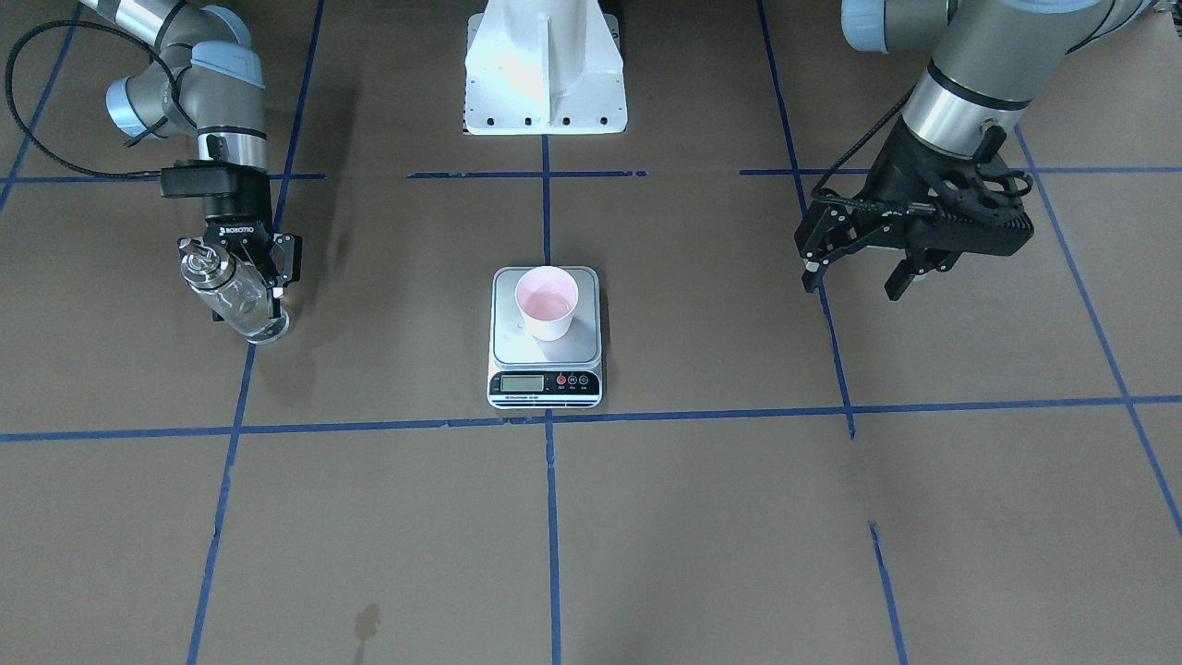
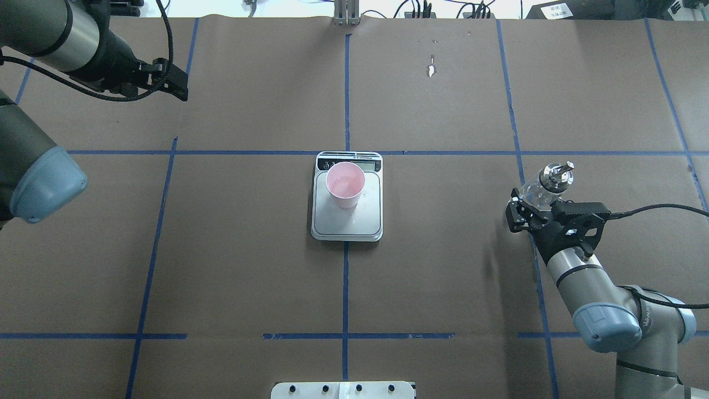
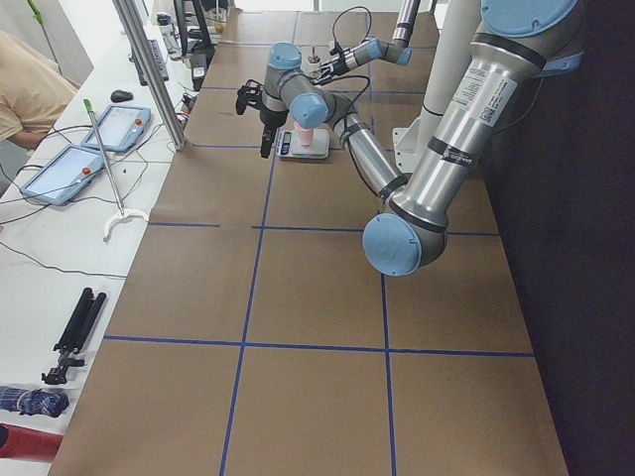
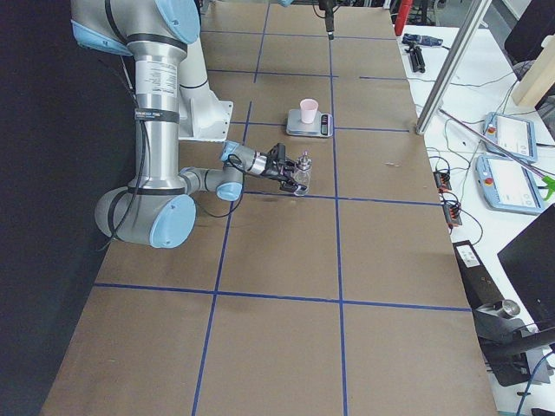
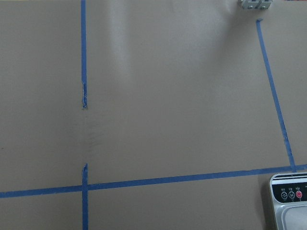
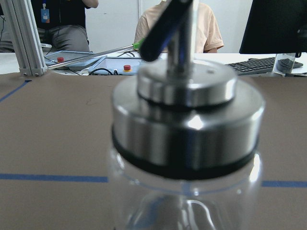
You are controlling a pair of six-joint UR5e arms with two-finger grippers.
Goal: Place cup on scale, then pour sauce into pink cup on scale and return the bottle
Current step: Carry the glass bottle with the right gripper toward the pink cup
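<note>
The pink cup (image 1: 547, 302) (image 2: 345, 184) stands upright on the silver scale (image 1: 513, 353) (image 2: 346, 223) at the table's middle; it looks empty. My right gripper (image 1: 251, 288) (image 2: 530, 206) is shut on the clear glass bottle (image 1: 231, 294) (image 2: 545, 180), far to the robot's right of the scale. The bottle is tilted, its metal spout cap (image 6: 187, 110) uppermost, its base low by the table; I cannot tell whether it touches. My left gripper (image 1: 854, 282) (image 2: 180, 83) is open and empty, raised on the robot's left. The left wrist view shows only a corner of the scale (image 5: 289, 203).
The white robot base (image 1: 545, 83) stands behind the scale. Blue tape lines (image 1: 549, 517) divide the brown table cover. A small stain (image 2: 431, 69) marks the operators' side. Control tablets (image 4: 512, 134) and people sit beyond the far edge.
</note>
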